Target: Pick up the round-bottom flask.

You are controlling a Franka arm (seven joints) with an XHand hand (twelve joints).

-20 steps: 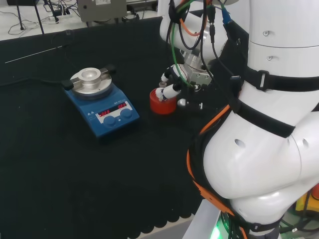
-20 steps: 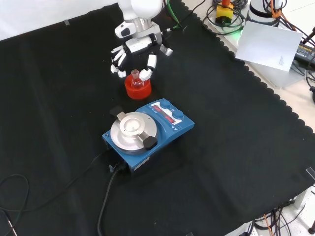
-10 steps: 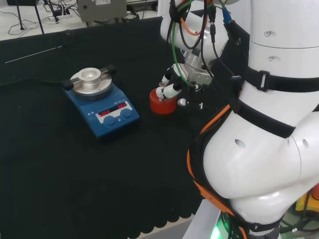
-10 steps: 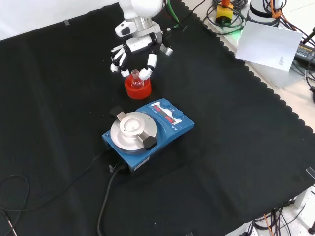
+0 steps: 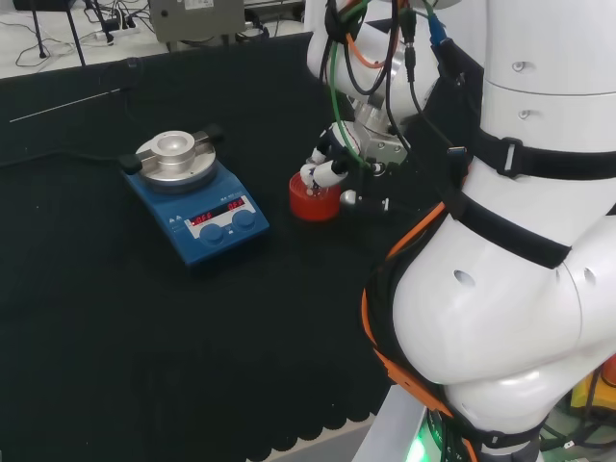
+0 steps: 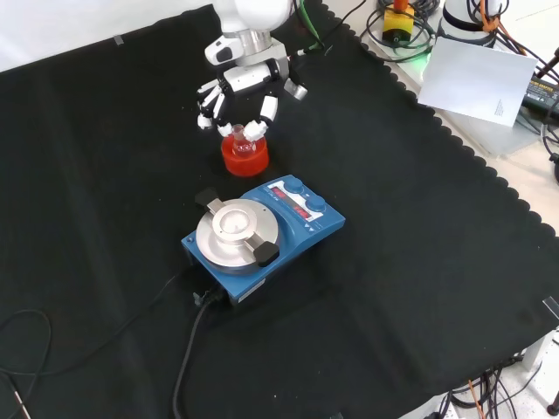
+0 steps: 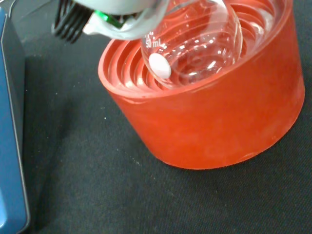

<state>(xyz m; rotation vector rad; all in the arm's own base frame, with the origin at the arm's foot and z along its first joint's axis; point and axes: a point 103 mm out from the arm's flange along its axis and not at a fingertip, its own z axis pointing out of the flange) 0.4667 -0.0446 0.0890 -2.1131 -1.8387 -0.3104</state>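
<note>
Upper centre of front view: hand [image 6: 238,92] pinches round-bottom flask [image 6: 241,143] neck; red ribbed stand [image 6: 244,159] cradles its bulb upright.

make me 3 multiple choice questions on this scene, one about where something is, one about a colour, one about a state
1. In the front view, where does the red stand sit relative to the blue hotplate?
A. Farther off, above it
B. Nearer the camera
C. On top of it

2. What colour is the cloth?
A. White
B. Black
C. Green

3. Where is the round-bottom flask?
A. Lying on the cloth
B. On the hotplate
C. In the red stand

Answers: 1 A, the stand shows above the hotplate. 2 B, the bench cover is black. 3 C, the wrist view shows its bulb within the stand's ribs, with the hand above.
</note>
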